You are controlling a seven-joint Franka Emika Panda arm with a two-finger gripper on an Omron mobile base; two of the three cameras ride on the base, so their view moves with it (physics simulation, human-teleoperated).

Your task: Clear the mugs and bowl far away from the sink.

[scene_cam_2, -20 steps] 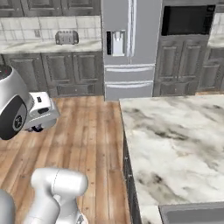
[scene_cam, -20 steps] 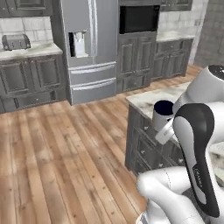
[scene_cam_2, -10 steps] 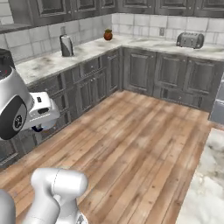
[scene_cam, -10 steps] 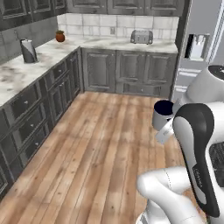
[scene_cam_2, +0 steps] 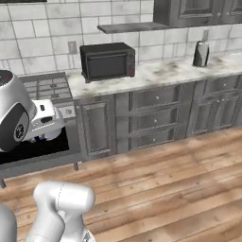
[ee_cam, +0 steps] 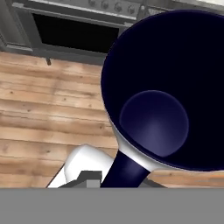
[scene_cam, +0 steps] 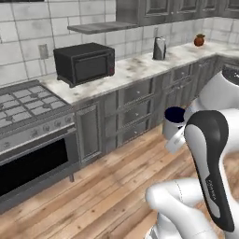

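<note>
A mug with a pale glossy outside and dark navy inside hangs in the air at the end of my arm, above the wooden floor. My gripper is shut on the mug, its fingers mostly hidden behind the mug and my own forearm. In the hand view the mug looms very close, its navy interior facing the camera and the floor beneath it. From the right base view my white hand sits in front of the oven. The bowl and the sink are out of view.
A grey cabinet run with a marble counter faces me, carrying a black microwave, a steel canister and a small brown jar. A stove with a dark oven door stands to the left. Wooden floor lies between.
The whole picture has swung as the base turned: fridge and island gave way to the stove and microwave counter. The mug stays in the shut gripper, in the same place relative to the arm.
</note>
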